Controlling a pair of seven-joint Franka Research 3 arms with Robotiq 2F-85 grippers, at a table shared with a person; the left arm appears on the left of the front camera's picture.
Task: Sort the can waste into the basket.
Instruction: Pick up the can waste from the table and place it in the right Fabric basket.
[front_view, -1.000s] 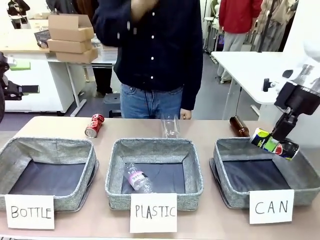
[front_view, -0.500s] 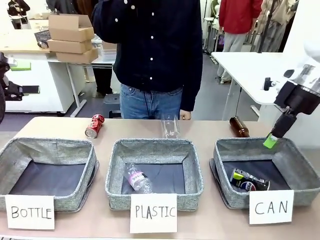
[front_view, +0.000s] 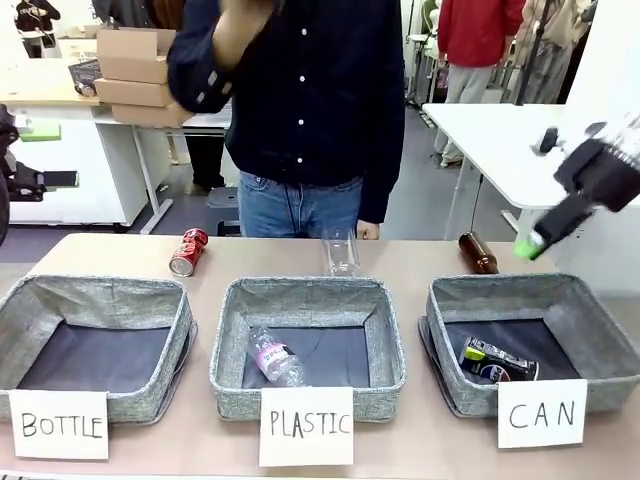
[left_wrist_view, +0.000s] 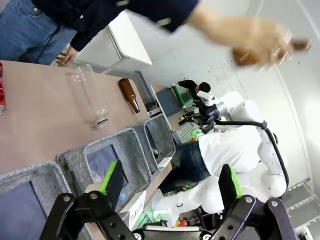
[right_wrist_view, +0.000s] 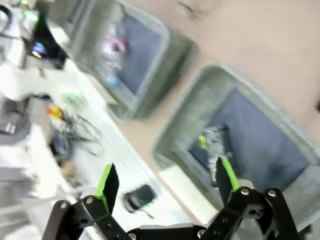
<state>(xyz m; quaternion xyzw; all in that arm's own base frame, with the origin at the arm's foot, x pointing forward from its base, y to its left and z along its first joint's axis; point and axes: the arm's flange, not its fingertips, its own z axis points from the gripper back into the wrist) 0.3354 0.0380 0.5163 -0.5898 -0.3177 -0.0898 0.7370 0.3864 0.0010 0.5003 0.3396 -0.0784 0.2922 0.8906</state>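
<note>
Half done — black can (front_view: 498, 361) lies in the CAN basket (front_view: 500, 295); red can (front_view: 188, 251) sits unsorted at the tabletop's (front_view: 420, 262) far edge. Left gripper (left_wrist_view: 170, 182) and right gripper (right_wrist_view: 165, 180) — spread, empty.

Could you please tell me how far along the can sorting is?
Done: the dented black can with yellow-green marks lies in the grey woven basket marked CAN. In hand: nothing; the right gripper hangs open, empty. Left: the shiny red can on the table.
</note>
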